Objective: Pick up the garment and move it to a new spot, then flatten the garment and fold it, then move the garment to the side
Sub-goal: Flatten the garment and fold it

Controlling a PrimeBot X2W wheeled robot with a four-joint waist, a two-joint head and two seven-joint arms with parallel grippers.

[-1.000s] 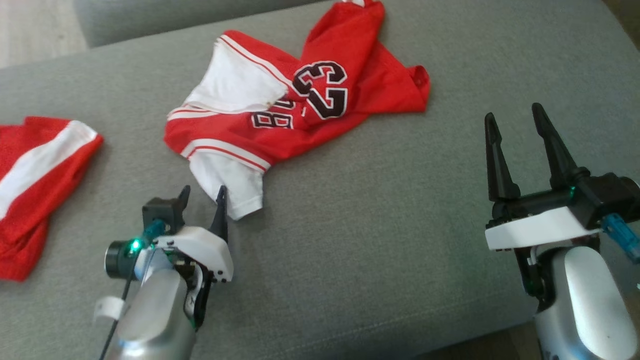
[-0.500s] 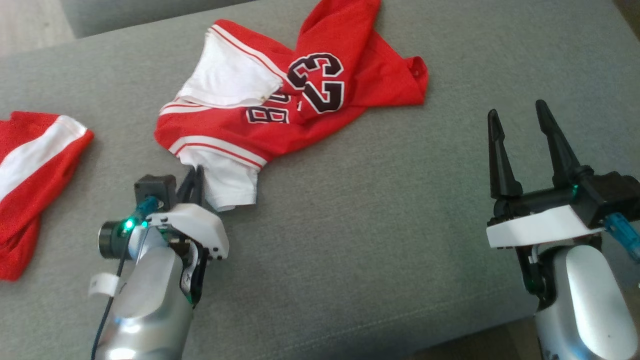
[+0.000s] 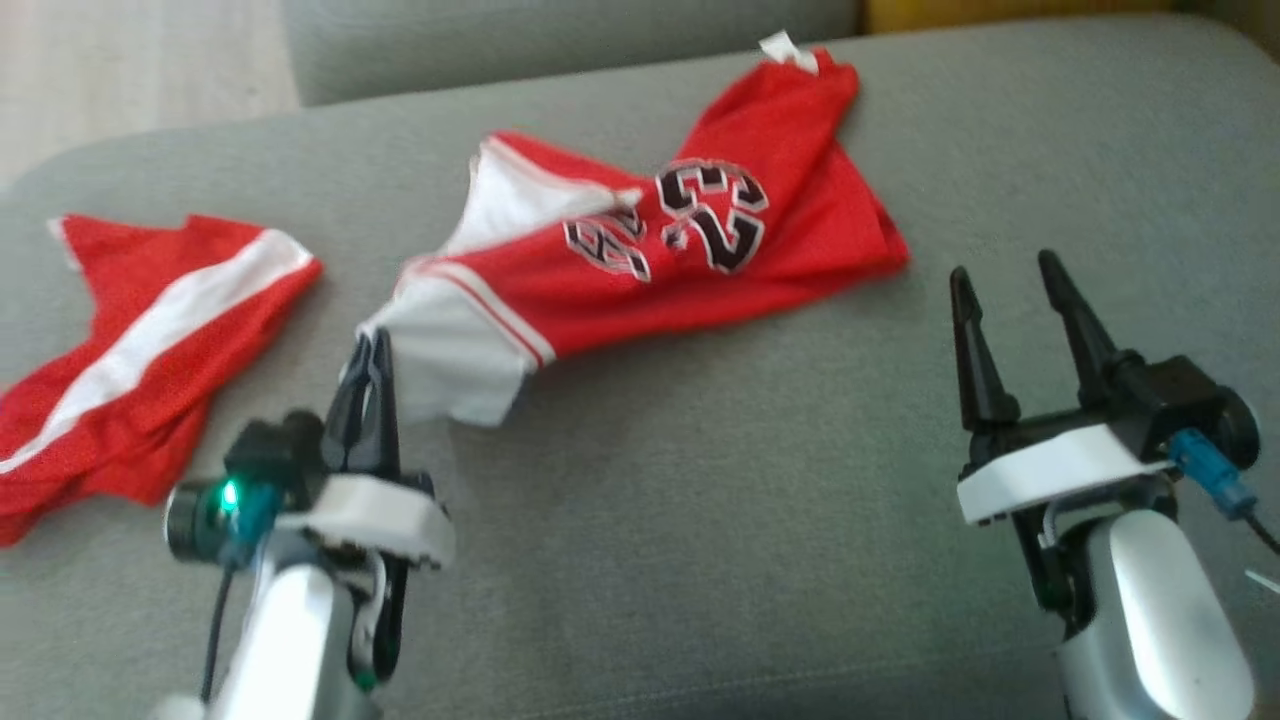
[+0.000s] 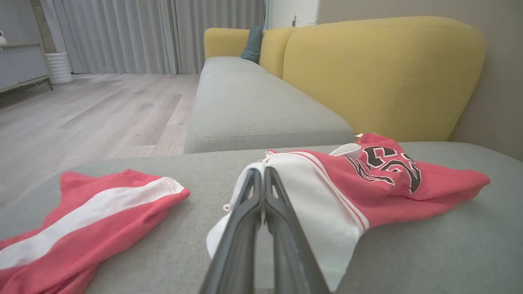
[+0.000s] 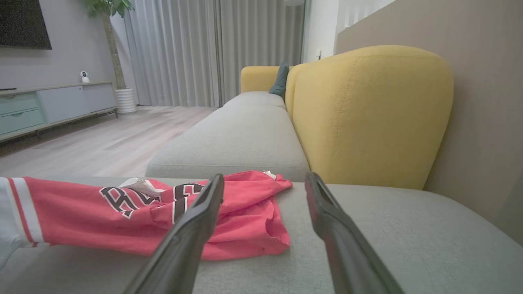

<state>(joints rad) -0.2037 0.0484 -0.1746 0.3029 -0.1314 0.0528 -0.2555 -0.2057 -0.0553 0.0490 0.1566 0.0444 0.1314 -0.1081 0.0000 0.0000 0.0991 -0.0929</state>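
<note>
Since the earlier frame, the left hand (image 3: 368, 350) is no longer standing open. Its two fingers are pressing together on the white sleeve (image 3: 450, 350) of the red jersey (image 3: 700, 270), and that sleeve is now pulling out toward the hand instead of lying slack. The head camera is also looking from a changed angle, so the shift of the whole picture is not being counted as movement.

The jersey is lying crumpled on the grey sofa seat (image 3: 750, 520), number side up, between the two hands and reaching the left one. The gripped part of the sleeve is lifting clear of the seat.

The right hand (image 3: 1000, 267) is holding its fingers apart and gripping nothing, just clear of the jersey's right edge.

A second red garment (image 3: 150, 340) with a white stripe is lying at the far left, apart from the jersey.
</note>
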